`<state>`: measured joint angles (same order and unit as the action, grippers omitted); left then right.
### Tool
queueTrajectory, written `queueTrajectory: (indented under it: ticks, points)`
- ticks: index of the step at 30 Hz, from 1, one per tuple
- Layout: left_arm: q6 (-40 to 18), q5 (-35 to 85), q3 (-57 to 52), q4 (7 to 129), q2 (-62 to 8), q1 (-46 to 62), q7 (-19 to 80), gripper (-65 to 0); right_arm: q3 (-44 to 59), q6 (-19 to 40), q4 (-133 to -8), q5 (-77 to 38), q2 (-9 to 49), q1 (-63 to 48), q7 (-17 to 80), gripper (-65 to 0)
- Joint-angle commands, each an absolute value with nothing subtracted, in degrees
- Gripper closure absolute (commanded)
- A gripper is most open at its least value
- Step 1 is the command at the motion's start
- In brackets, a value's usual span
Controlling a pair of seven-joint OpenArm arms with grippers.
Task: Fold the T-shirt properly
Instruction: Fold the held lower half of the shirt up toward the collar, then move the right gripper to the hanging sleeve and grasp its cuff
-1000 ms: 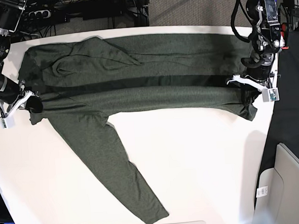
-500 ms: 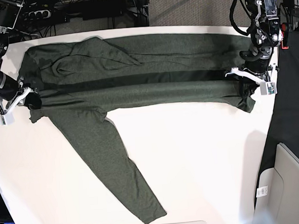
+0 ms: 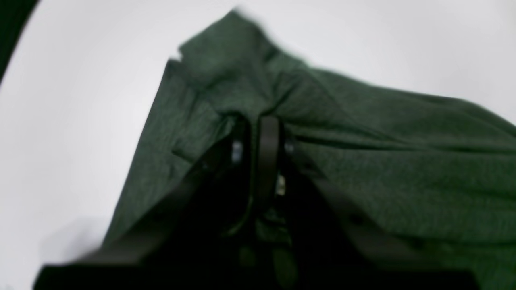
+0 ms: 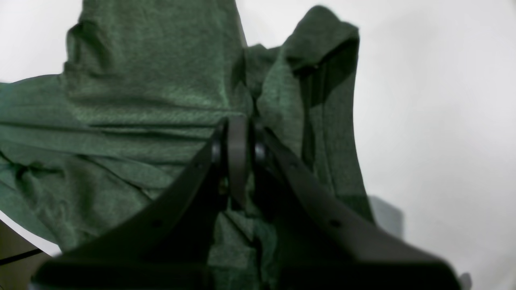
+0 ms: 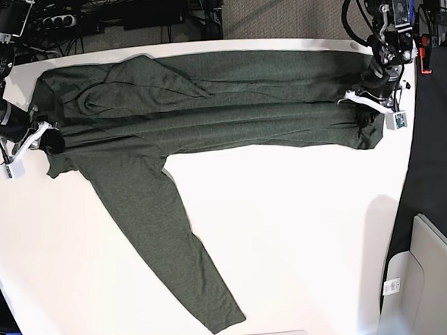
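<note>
Base: T-shirt [image 5: 206, 123] sleeve trails; wrist cams: tools pinch cloth.

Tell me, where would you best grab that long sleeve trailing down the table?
Probably by the cuff end of the sleeve, coming straight down from above. It lies flat and free on the white table, away from both claws, so pinching its hemmed tip should lift the whole length cleanly.

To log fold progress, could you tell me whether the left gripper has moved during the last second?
Yes. The left gripper, shut on the T-shirt, moved toward the table's far edge.
</note>
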<state>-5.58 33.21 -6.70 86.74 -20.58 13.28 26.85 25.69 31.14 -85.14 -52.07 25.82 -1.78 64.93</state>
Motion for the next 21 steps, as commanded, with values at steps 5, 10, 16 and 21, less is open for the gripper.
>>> queueTrajectory:
  ticks: [5, 10, 16, 21]
  points:
    - [-4.53, 32.66, -7.25, 87.52, -21.58, 12.7, 25.45, -9.4, 26.07, 30.99, -86.11, -52.26, 27.38, -1.01, 64.04, -0.2]
    - [-4.53, 32.66, -7.43, 91.03, -21.58, 12.7, 25.45, -16.2, 26.07, 30.81, -86.11, -50.15, 27.38, -1.01, 64.04, -0.2]
    - [-4.44, 32.66, -9.45, 94.2, -21.41, 13.41, 25.45, -20.4, 26.07, 30.73, -86.11, -49.01, 27.3, -1.01, 64.04, -0.4]
    - [-4.44, 32.66, -11.56, 94.64, -20.18, 12.97, 25.45, -20.4, 26.07, 30.55, -86.11, -48.92, 27.3, -1.01, 64.04, -1.6]
